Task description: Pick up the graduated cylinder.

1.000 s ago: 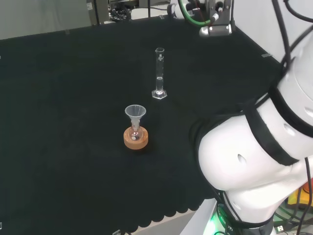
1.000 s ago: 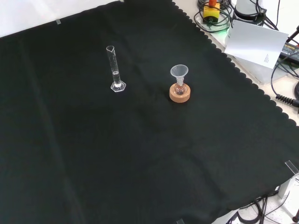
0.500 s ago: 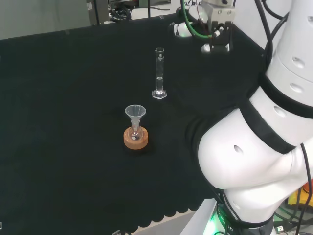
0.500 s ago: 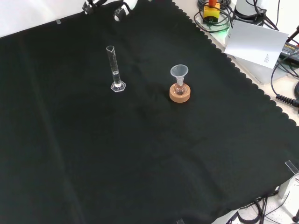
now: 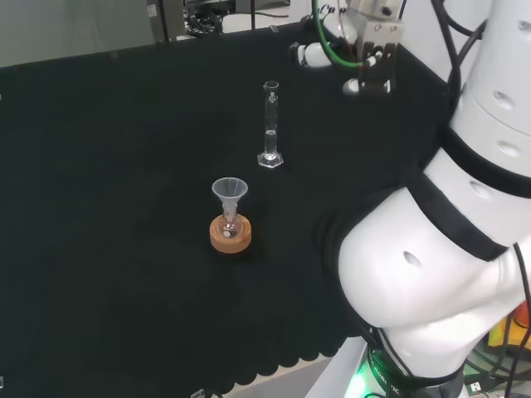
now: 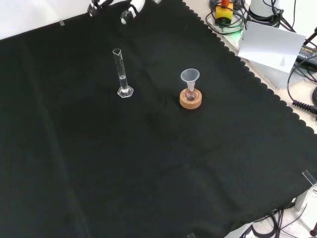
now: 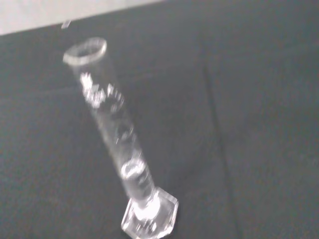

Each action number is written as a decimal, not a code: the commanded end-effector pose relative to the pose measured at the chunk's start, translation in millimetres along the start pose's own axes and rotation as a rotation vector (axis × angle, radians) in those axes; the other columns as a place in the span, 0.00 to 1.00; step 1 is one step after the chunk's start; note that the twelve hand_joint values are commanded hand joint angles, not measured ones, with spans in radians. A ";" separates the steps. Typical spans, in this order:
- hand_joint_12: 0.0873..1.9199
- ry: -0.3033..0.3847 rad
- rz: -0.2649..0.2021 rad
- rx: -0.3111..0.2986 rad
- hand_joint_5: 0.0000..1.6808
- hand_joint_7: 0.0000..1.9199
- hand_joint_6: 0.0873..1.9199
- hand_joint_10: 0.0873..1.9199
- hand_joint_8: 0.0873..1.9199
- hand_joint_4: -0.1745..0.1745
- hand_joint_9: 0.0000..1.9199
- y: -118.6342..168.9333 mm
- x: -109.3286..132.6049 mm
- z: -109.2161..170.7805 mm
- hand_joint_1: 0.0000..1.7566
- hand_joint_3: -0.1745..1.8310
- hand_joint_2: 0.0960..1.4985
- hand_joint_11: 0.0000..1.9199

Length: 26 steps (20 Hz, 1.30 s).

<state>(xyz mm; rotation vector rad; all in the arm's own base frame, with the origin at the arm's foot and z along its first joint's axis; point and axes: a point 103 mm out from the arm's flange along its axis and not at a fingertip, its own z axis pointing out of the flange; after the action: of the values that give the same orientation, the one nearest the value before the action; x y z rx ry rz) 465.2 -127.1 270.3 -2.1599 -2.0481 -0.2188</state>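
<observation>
Over the far right part of the tabletop [image 5: 99, 166] in the head view: fingers [image 5: 309, 53] up in the air, spread apart, more or less straight, clasping nothing. One white tip reaching toward the view's left, another [image 5: 365, 84] hanging lower beside it. Front view: two tips [image 6: 131, 10] poking in at the top edge, apart from each other, above the black cloth [image 6: 148, 168].

Graduated cylinder [image 5: 270, 124] upright on its clear hexagonal foot, down and to the left of the fingers in the head view, near them yet with open cloth between. No contact. Front view: same cylinder [image 6: 121, 73] nearer the camera than the two tips, roughly in line with the gap between them. Wrist view: cylinder [image 7: 119, 144] close and large, leaning across the picture from rim to foot, print marks on the upper tube, a bright ring low in the tube; liquid or not, cannot tell.

Beyond the cylinder from the fingers, farther off: small flask [image 5: 230, 222] on a cork ring [image 5: 230, 236], with a clear funnel [image 5: 230, 191] seated in its neck. Well apart from the fingers, a short way from the cylinder. Front view: funnel [image 6: 189, 76] and cork ring [image 6: 190, 100] to the right of the cylinder, not touching it.

Big white arm links [image 5: 431, 274] along the right of the head view.
</observation>
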 end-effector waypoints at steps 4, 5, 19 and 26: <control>0.73 0.172 -0.099 0.084 0.22 0.07 0.00 0.34 0.33 0.33 0.21 -4.4 5.3 97.5 0.28 0.20 0.64 0.07; 0.73 0.174 -0.098 0.090 0.22 0.07 0.00 0.34 0.33 0.33 0.21 -4.0 5.1 100.6 0.28 0.20 0.64 0.07; 0.71 0.356 -0.152 0.069 0.26 0.10 0.00 0.30 0.32 0.33 0.25 -5.3 6.5 134.6 0.48 0.33 0.45 0.11; 0.71 0.476 -0.155 0.037 0.19 0.05 0.00 0.33 0.31 0.35 0.17 -1.6 3.8 148.8 0.52 0.39 0.40 0.09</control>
<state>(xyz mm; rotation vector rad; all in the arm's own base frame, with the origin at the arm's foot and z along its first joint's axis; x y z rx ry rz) 460.0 -91.6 145.2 -1.7709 -1.9397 -0.5344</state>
